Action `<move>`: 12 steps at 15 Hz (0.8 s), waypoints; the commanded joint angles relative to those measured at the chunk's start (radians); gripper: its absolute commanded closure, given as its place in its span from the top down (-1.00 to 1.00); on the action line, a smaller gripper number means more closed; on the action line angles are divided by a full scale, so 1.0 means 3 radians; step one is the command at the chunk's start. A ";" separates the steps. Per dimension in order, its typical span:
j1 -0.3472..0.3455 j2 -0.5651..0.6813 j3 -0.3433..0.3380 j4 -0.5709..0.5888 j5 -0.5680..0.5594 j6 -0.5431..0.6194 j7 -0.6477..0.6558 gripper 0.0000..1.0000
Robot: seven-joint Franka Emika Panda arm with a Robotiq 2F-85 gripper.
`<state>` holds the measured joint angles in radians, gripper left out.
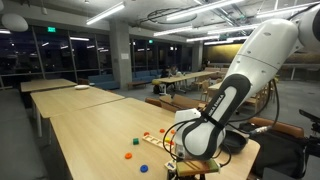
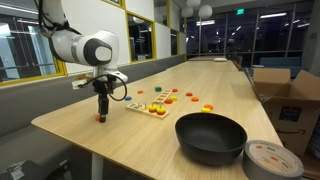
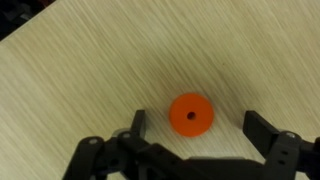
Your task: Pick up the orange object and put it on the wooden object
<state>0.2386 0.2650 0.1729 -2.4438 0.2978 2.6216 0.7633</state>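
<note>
The orange object [image 3: 190, 113] is a flat round disc with a small centre hole, lying on the pale wooden table. In the wrist view my gripper [image 3: 195, 128] is open, with one dark finger on each side of the disc and neither touching it. In an exterior view the gripper [image 2: 100, 112] points straight down just above the disc [image 2: 99, 119] near the table's front corner. A pale wooden piece with small coloured rings [image 2: 156, 109] lies to the right of the gripper, apart from it. I cannot tell whether this is the block or the thin board.
A black bowl [image 2: 210, 138] and a tape roll [image 2: 272, 160] sit near the table edge. Small coloured pieces [image 2: 190, 98] are scattered past the wooden piece. In an exterior view blue [image 1: 128, 155] and green [image 1: 130, 142] pieces lie on the table [image 1: 90, 130].
</note>
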 commanded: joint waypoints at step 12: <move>0.0495 -0.0204 -0.0489 -0.0315 -0.1217 0.0584 0.1543 1.00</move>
<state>0.3463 0.2374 0.0726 -2.5162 0.0318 2.7843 1.1221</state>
